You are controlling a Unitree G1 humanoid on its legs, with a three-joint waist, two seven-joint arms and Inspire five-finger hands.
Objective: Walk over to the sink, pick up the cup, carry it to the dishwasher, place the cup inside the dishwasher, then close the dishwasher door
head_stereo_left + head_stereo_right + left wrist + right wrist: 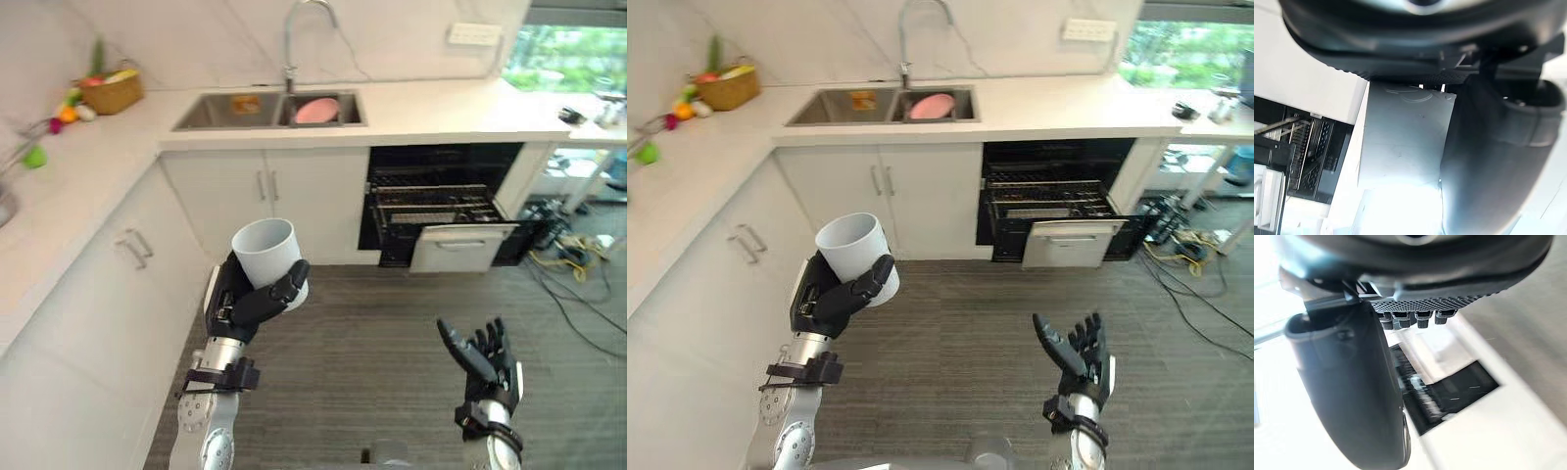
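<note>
The cup (266, 250) at centre left looks smooth, matt, pale plastic; the left hand (245, 305) round it is matt black plastic. At upper centre the sink (206, 115) is brushed metal under a shiny metal tap (290, 39), set in a smooth, marble-like worktop (441, 106). The basket (111, 94) at upper left is woven wicker.

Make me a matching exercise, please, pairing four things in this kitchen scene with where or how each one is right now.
Things:
1. cup
2. right hand
3. pink plate
4. dishwasher

Places or states:
A. fingers spread, holding nothing
B. lying in the sink
C. standing open under the counter
D. gripped in the left hand

Pairs: 1-D, 2-A, 3-B, 4-C
</note>
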